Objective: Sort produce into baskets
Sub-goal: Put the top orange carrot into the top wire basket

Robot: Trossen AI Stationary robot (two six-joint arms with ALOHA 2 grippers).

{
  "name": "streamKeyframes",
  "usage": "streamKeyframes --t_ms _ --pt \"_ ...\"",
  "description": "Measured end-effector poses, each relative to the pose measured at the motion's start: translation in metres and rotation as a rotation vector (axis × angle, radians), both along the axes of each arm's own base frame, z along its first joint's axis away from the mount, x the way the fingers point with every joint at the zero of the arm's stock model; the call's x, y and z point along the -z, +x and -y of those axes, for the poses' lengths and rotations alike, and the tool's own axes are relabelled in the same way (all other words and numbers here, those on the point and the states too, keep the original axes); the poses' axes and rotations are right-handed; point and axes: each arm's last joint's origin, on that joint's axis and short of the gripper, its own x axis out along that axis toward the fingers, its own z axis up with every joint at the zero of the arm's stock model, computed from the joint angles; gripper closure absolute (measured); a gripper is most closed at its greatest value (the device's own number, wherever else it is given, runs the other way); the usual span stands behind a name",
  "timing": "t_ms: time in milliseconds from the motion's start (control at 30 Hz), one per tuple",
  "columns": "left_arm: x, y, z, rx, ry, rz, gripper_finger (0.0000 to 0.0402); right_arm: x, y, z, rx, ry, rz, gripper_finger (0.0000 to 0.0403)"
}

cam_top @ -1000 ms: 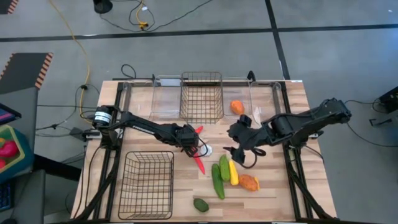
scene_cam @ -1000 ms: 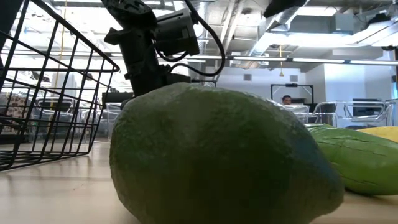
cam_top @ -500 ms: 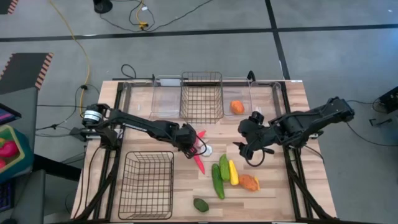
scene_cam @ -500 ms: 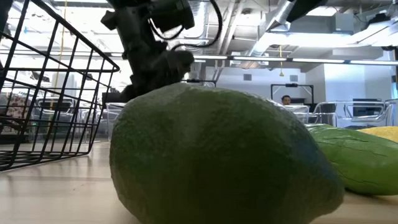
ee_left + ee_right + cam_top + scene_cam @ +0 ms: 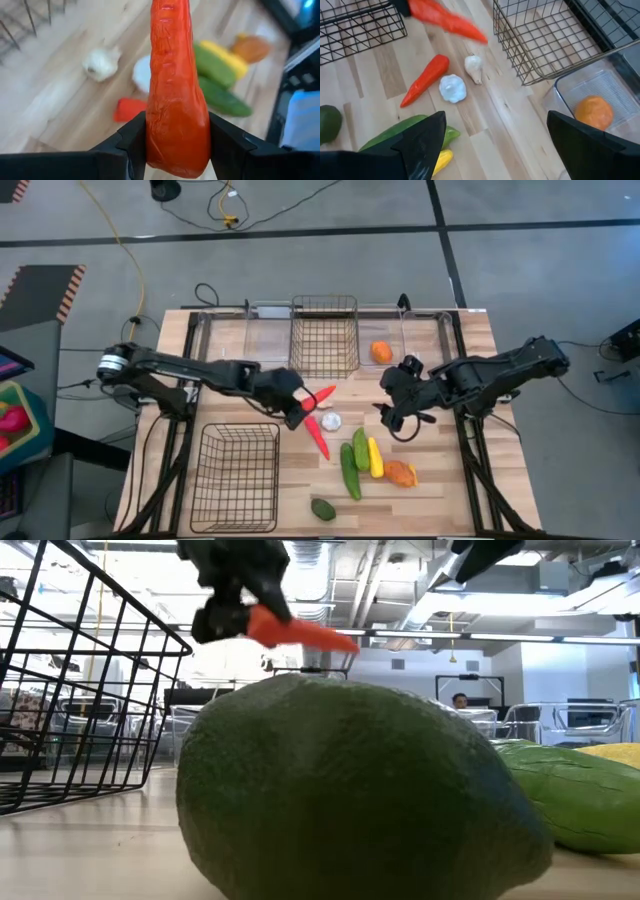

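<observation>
So the left gripper [image 5: 297, 406] is clamping one carrot [image 5: 320, 395] by its fat end, holding it up off the table near the middle, with the pointy tip sticking out toward 1 o'clock in the overhead shot. From the wrist cam you can see both fingers [image 5: 127, 145] pressing flat on the thick part of the carrot [image 5: 176, 90], which looks like the right place to grab: widest section, most surface for the pads.

My guess is it's a light hollow plastic toy, stiff and a bit slick, with shallow ridges helping the grip. The taper is the catch; squeezing further toward the tip would probably make it squirt out or swing.

The second carrot [image 5: 317, 437] is lying on the table at about 5 o'clock from the held one, with a garlic [image 5: 331, 421] just beside it and another garlic [image 5: 474, 68] showing in the right wrist cam. The cucumbers [image 5: 351, 465], squash [image 5: 375, 458] and avocado [image 5: 322, 509] are sitting further toward 5 and 6 o'clock.

The wire basket [image 5: 324, 336] is sitting at 12 o'clock from the carrot, the bigger basket [image 5: 236, 477] at 7 o'clock. One orange fruit [image 5: 381, 352] is already sitting in a clear bin [image 5: 420, 340].

The right gripper [image 5: 385, 412] is hovering empty at 3 o'clock, fingers spread wide.
</observation>
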Motion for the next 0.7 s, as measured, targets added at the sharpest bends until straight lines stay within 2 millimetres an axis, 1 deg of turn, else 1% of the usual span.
streamKeyframes --t_ms 67,167,267,333,433,567,700 --pt "-0.012 -0.003 -0.003 -0.03 0.053 0.071 0.0246 0.0 0.001 0.0 0.0 0.0 0.0 0.0029" --pt "-0.028 -0.005 -0.013 -0.093 0.183 0.176 0.0243 0.001 0.002 -0.001 0.0 0.001 0.003 0.0029" --pt "-0.037 -0.003 -0.026 -0.154 0.335 0.247 0.0242 0.001 0.003 0.0 0.001 0.001 0.001 0.0029" --pt "-0.039 0.0 -0.036 -0.181 0.417 0.268 0.0241 0.002 0.003 -0.001 0.001 0.0 -0.001 0.0029" --pt "-0.034 0.009 -0.053 -0.198 0.488 0.27 0.0241 0.003 0.005 0.0 0.005 -0.001 -0.006 0.0029" --pt "-0.013 0.021 -0.073 -0.179 0.504 0.196 0.0241 0.004 0.006 0.0 0.005 -0.003 -0.012 0.0029" --pt "0.012 0.031 -0.091 -0.09 0.527 0.114 0.0241 0.005 0.007 -0.001 0.007 -0.004 -0.013 0.0029"
